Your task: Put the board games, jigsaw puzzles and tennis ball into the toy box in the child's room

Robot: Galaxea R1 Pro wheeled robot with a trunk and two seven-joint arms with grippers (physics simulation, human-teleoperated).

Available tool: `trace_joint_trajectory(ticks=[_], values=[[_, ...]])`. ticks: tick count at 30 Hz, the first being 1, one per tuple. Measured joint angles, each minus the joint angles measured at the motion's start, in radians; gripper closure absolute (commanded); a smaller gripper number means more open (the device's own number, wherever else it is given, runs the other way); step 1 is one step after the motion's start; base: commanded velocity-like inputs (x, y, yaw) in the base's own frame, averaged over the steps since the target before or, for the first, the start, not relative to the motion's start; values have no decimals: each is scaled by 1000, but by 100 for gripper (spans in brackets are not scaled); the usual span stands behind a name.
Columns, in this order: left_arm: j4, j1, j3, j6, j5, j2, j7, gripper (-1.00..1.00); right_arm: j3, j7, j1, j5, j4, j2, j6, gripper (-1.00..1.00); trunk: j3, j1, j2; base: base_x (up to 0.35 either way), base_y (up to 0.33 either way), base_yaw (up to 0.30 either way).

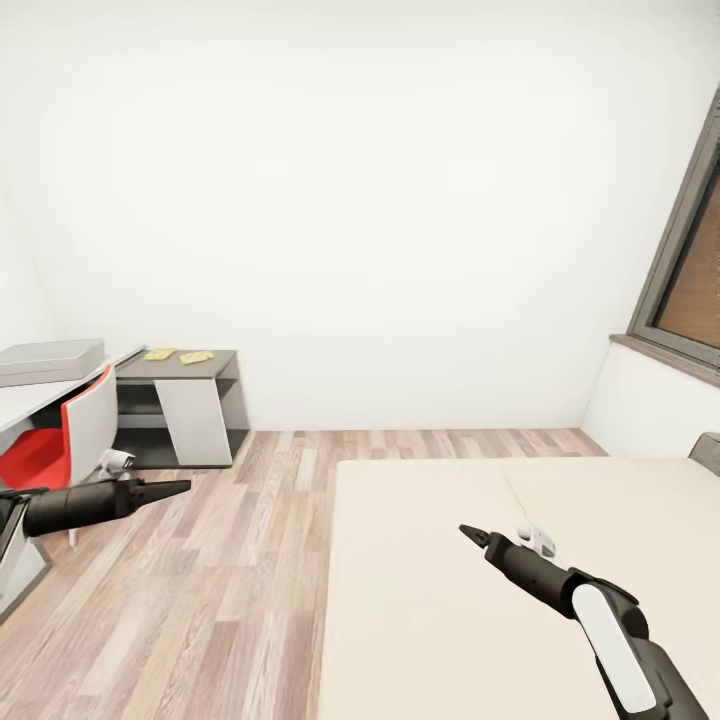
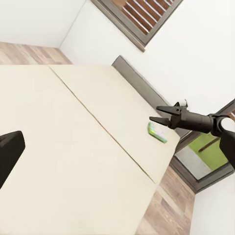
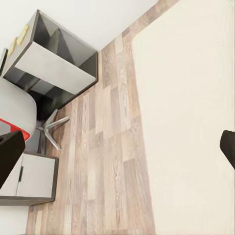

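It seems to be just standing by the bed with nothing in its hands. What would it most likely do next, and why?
Probably turn toward the headboard end of the bed and reach with the right gripper. Both grippers look empty, and a green board game lies on the mattress near that edge, just beyond the right gripper.
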Motion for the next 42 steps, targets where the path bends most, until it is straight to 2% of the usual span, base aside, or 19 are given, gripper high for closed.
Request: trace_joint_trajectory(ticks=[42], values=[[0, 0, 0, 0, 0, 0, 0, -100, 0, 0, 0, 0, 0, 0, 0, -100, 0, 0, 0, 0, -300, 0]])
